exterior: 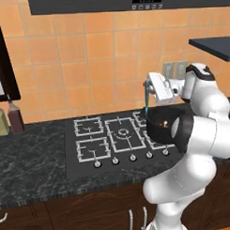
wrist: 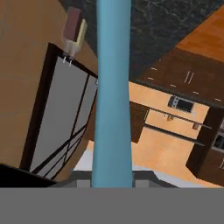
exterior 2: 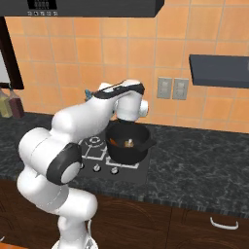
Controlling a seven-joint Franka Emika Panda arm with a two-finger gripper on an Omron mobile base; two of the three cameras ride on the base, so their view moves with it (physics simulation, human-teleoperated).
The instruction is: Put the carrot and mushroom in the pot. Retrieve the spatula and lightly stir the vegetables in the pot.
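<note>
The dark round pot (exterior: 159, 127) stands on the right front burner of the stove (exterior: 89, 143). Inside the pot (exterior 2: 127, 146) lie the orange carrot (exterior 2: 113, 141) and a pale mushroom (exterior 2: 129, 143). My gripper (exterior: 148, 87) hovers just above the pot's left rim, shut on the light-blue spatula (exterior: 147, 100). The spatula hangs straight down, its lower end at the rim. In the hand view the spatula's blue handle (wrist: 113, 96) runs up the middle of the picture. My own arm hides the hand in the right base view.
Two bottles (exterior: 8, 119) stand at the counter's far left against the tiled wall. Stove knobs (exterior: 132, 157) line the front edge. A dark shelf (exterior: 213, 45) juts out at upper right, with wall outlets (exterior 2: 172, 88) below it. Dark counter (exterior 2: 204, 160) stretches right of the pot.
</note>
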